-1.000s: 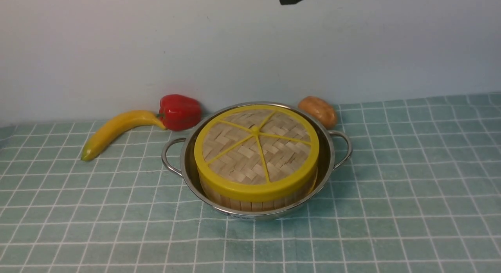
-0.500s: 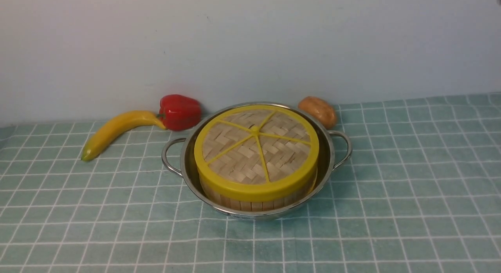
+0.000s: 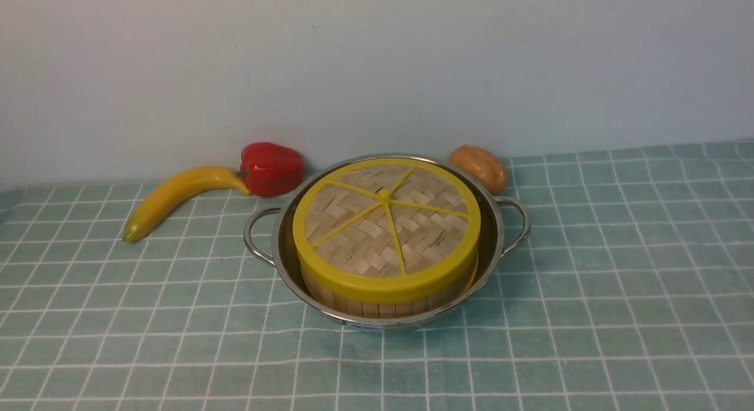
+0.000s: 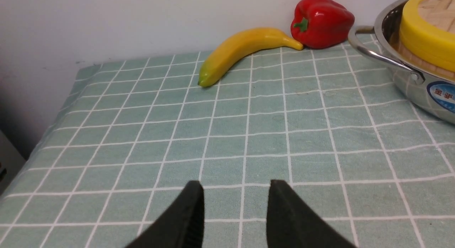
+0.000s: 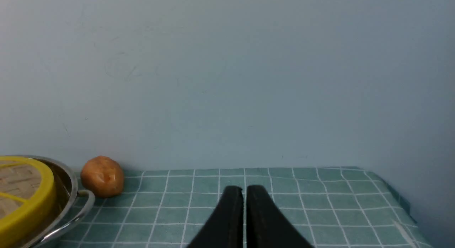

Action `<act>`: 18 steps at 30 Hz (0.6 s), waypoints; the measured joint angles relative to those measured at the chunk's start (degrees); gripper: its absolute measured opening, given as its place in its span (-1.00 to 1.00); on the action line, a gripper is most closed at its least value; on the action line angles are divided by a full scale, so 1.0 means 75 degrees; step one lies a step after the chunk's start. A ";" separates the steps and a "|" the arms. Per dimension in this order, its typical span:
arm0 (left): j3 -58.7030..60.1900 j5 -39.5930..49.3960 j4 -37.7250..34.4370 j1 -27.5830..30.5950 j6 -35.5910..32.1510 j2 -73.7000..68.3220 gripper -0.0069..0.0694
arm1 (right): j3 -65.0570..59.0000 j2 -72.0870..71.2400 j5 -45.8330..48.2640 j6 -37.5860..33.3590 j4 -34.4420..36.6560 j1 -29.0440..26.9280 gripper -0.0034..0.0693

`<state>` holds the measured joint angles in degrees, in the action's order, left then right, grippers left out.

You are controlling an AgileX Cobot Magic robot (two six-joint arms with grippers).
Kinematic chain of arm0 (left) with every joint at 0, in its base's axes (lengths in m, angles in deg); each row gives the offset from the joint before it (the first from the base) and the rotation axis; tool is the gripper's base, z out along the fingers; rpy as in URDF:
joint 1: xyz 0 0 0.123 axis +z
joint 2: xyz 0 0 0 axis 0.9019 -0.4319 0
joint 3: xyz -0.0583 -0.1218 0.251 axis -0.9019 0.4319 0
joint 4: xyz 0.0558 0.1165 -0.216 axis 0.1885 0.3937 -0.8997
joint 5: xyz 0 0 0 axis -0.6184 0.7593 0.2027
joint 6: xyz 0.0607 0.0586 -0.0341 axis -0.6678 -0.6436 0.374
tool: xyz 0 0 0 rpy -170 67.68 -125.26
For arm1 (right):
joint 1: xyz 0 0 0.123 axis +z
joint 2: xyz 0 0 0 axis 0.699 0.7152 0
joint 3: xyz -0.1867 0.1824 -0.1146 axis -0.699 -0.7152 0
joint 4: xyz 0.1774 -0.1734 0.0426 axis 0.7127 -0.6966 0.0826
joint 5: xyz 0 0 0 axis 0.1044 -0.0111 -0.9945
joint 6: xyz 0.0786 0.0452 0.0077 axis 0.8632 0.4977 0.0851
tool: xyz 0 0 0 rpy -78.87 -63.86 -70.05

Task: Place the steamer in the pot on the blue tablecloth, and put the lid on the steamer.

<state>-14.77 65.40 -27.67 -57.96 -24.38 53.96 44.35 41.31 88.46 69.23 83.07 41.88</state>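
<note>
Front view shows the pot [image 3: 386,246] standing on the blue tablecloth [image 3: 589,281], with the steamer [image 3: 383,302] seated inside it and the lid [image 3: 386,225] resting on top of the steamer, its yellow rim level and covering the basket all round. Neither arm appears in this view. On that evidence both parts of the task are judged complete. The left gripper [image 4: 234,209] is seen in its wrist view above bare cloth, fingers apart with nothing between them, well clear of the pot's near handle. The right gripper [image 5: 244,212] is seen in its wrist view with fingers almost together, only a thin slit between them, gripping nothing, off to the pot's right side near the cloth's far corner. Remaining risks are minor. The steamer sits toward the front of the pot, leaving a wider gap at the back; a knock to the pot could shift it. A low pass by either arm across the centre could clip the lid's raised rim and slide it off the steamer, or catch a loop handle and drag the pot. The banana [image 3: 177,196], red pepper [image 3: 271,166] and potato [image 3: 478,166] lie close behind the pot, by the wall, and could be pushed against it. Whether the lid is fully seated at the far edge cannot be confirmed.
</note>
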 joint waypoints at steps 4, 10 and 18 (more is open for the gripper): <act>0.0000 0.0000 0.0000 0.0000 0.0000 0.0000 -0.18 | -0.1270 -0.0649 -0.0929 0.0000 -0.0016 0.0000 -0.76; 0.0000 0.0000 0.0000 0.0000 0.0000 0.0000 -0.18 | -0.1724 -0.1280 -0.0700 0.0000 -0.0016 0.0007 -0.72; 0.0000 0.0000 0.0000 0.0000 0.0000 0.0000 -0.18 | -0.1748 -0.1280 0.0684 0.0000 0.0057 0.0215 -0.65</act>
<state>-14.77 65.40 -27.67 -57.96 -24.38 53.96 31.24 31.71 93.59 69.23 83.50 43.49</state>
